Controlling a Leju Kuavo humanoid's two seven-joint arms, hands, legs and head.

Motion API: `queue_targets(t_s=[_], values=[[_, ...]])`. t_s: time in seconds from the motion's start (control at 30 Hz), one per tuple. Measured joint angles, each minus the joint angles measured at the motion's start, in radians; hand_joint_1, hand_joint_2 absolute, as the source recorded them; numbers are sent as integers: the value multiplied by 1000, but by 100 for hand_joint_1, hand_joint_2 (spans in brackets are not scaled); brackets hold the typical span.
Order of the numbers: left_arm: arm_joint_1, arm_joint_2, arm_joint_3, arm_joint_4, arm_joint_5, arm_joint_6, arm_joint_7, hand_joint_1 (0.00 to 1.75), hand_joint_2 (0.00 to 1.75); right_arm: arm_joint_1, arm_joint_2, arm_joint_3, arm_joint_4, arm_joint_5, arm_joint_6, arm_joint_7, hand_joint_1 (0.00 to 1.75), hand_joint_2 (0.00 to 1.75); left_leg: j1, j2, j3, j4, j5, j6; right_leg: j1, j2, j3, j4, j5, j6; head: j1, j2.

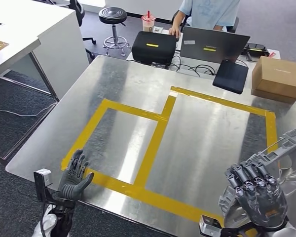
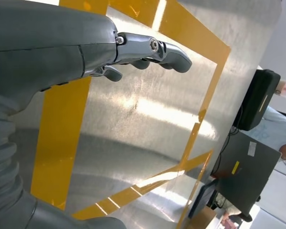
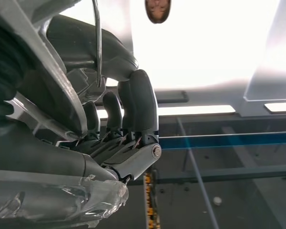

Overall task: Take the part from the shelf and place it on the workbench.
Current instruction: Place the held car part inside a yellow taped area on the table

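My right hand point(image 1: 257, 193) grips a silvery metal part point(image 1: 288, 153) at the front right corner of the workbench point(image 1: 199, 133), over the yellow tape frame point(image 1: 154, 143). The part's curved frame arches over my curled fingers point(image 3: 134, 124) in the right wrist view, and a clear plastic wrap point(image 3: 98, 198) lies along its edge. My left hand point(image 1: 74, 177) hovers at the front left corner of the bench, fingers apart and holding nothing. In the left wrist view its fingers point(image 2: 159, 50) stretch out above the shiny metal top point(image 2: 141, 124).
Behind the bench a person point(image 1: 209, 12) sits at a laptop point(image 1: 213, 43). A black case point(image 1: 154, 47), a black pad point(image 1: 231, 75), a cardboard box point(image 1: 278, 78) and a drink cup point(image 1: 148, 20) stand there. A white table point(image 1: 34, 39) is at left, a stool point(image 1: 113, 24) beyond.
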Motion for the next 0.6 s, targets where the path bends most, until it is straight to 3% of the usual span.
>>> queue_targets(t_s=[0.23, 0.4, 0.6], values=[[2, 0, 0, 9, 0, 5, -5, 0, 175, 61, 10, -62, -58, -1, -1, -59, 134, 175, -1, -1, 0, 0, -4, 1, -1, -1, 10, 1, -2, 1, 0, 0], [8, 1, 1, 10, 0, 5, -6, 0, 175, 116, 76, -177, -146, -67, -1, -124, 134, 175, -2, -2, -7, 0, -4, 1, -3, -3, 3, 2, -3, 2, 0, 0], [14, 1, 2, 10, -1, 0, -7, 0, 175, 152, 222, -387, -207, -340, -1, -395, 134, 175, -4, -2, -12, 0, -3, 1, -5, -3, -5, 6, -3, 2, 0, 0]])
